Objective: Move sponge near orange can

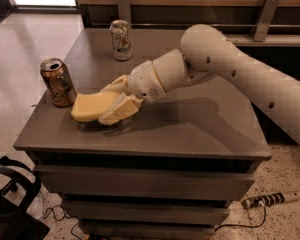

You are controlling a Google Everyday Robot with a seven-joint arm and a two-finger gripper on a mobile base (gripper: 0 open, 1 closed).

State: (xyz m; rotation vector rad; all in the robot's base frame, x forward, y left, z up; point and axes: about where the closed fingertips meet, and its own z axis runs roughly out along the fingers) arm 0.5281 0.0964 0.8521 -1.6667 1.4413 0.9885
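Note:
The pale yellow sponge (90,106) lies low over the grey table (190,129), near its front left corner. My gripper (112,101) reaches in from the right and is opening at the sponge's right end, one finger above and one below. The orange can (57,82) stands upright just left of the sponge, a small gap apart, with its silver top open.
A white can with green-red print (121,39) stands upright at the back of the table. The table's left and front edges are close to the sponge. A wooden wall with metal brackets (267,14) runs behind. A power strip (270,200) lies on the floor at the right.

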